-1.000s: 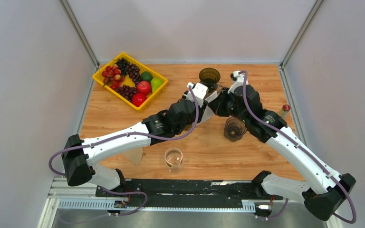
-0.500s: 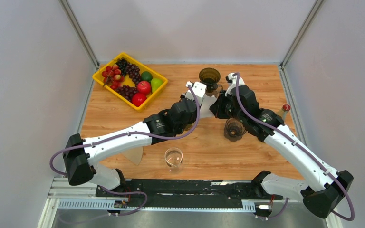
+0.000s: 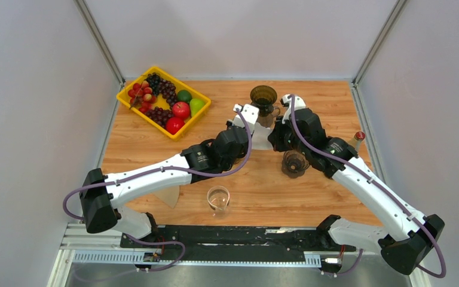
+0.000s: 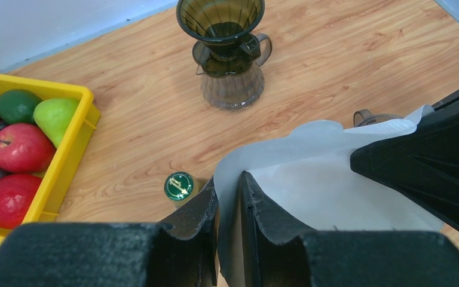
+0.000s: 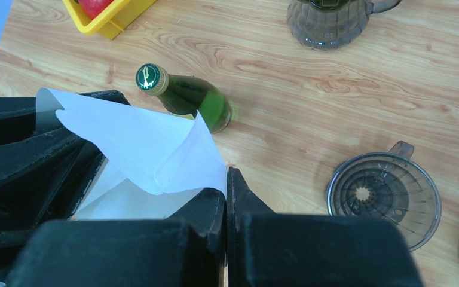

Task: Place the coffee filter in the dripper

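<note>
The coffee filter [image 4: 317,185] is plain white. The dripper [image 5: 383,200] is smoky grey-brown and see-through, with fine ribs fanning from its centre. The table [image 3: 245,179] is pale wood with wavy grain. The basket [image 4: 75,140] is bright yellow, holding red apples [image 4: 21,146] and dark purple grapes [image 3: 167,89]. The bottle [image 5: 194,98] is green glass, its cap [image 5: 148,76] seemingly green and gold.

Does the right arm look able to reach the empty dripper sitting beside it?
Probably yes: the dripper sits close by with nothing between. But the right tool is shut on the paper filter, which the left tool also pinches, and that may hold it back.
</note>
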